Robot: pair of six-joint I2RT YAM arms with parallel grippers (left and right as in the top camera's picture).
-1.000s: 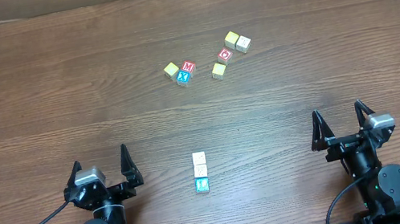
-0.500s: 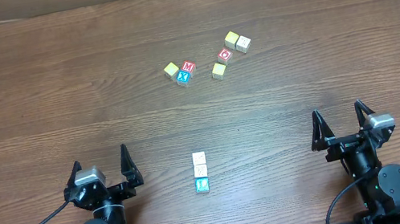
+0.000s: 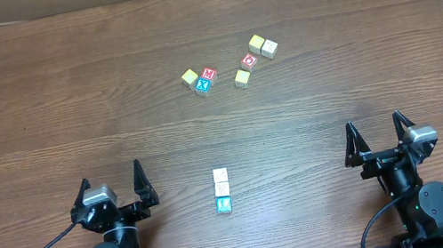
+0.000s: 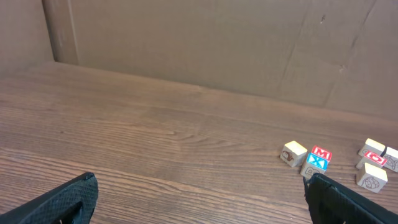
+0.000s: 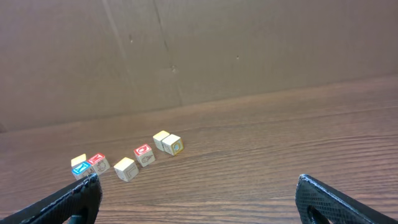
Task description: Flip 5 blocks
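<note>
The wooden surface (image 3: 37, 101) is bare across the left third and the right third of the overhead frame. A column of three blocks (image 3: 223, 190) sits at lower centre, between the left tool (image 3: 111, 180) and the right tool (image 3: 374, 127) and well apart from both. A loose cluster of seven blocks (image 3: 242, 77) occupies the upper centre, with only narrow gaps among them. A broad open band separates the two groups. Both tools gape wide at the lower edge. A cardboard wall (image 4: 186, 43) closes off the far side.

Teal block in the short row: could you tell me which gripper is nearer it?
Left. The left gripper is off to the left of the teal block; the right gripper is farther away, to its right.
</note>
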